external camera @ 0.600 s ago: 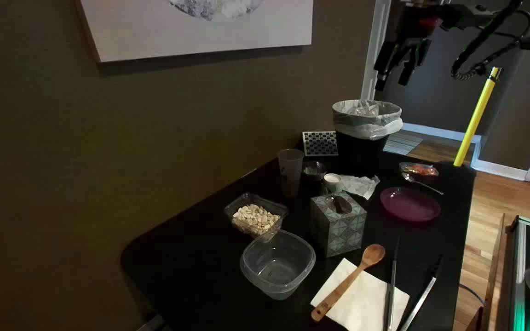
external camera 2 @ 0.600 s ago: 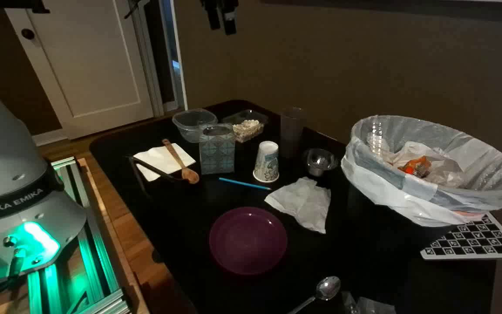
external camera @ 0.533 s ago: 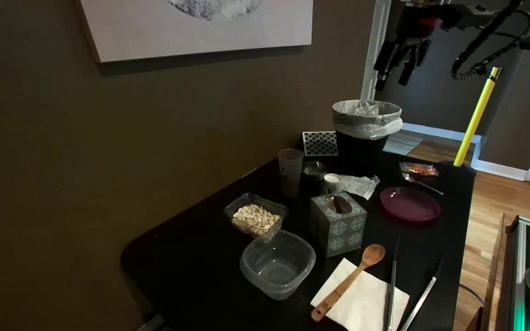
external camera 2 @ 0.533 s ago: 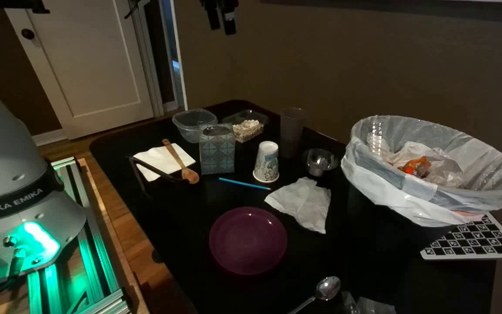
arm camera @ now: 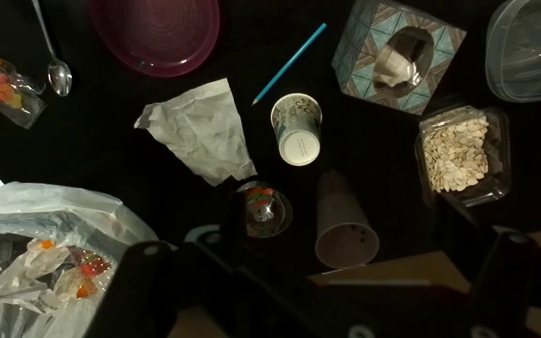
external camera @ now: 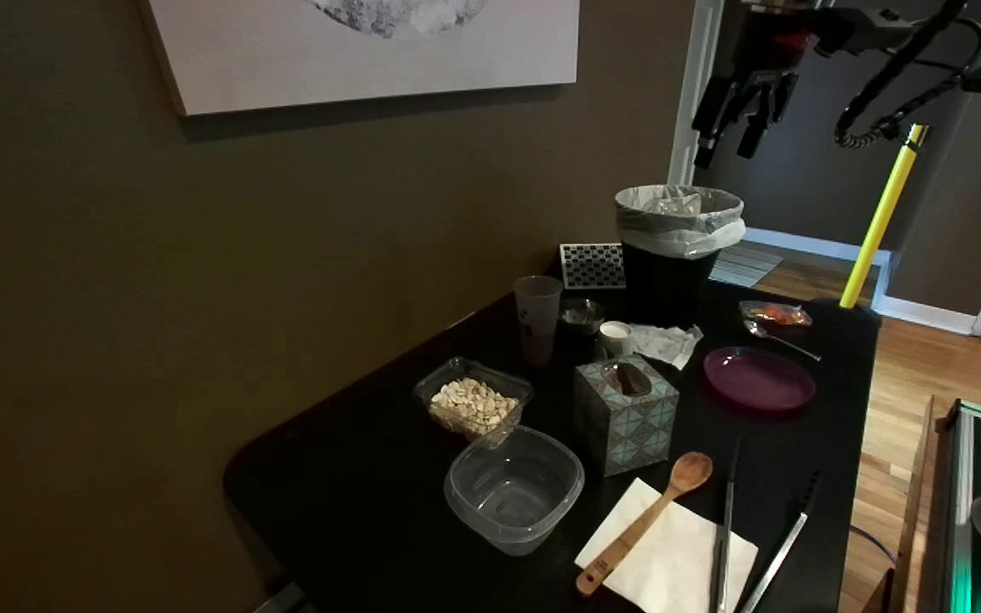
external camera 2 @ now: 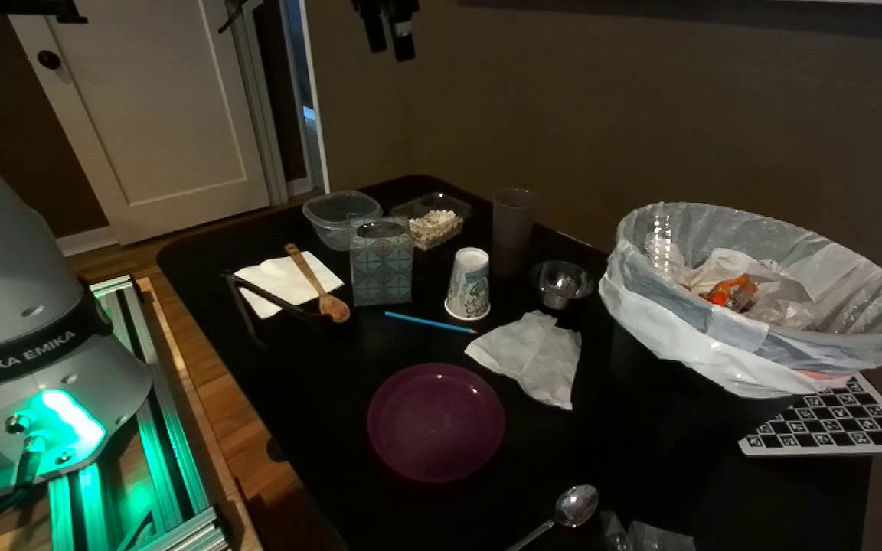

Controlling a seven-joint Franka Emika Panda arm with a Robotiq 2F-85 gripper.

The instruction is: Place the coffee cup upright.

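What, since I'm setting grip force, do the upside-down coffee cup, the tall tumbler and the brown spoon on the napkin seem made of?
Coffee cup: probably paper, fairly matte, judging by its printed sides and the small print on its base. Tumbler: likely plastic, frosted, as it looks cloudy and partly see-through. Spoon: apparently wood, smooth, going by its warm brown colour.

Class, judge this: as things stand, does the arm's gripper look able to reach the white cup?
Probably yes. The gripper is open, and in the wrist view nothing covers the white cup. The nearby tumbler may crowd the descent.
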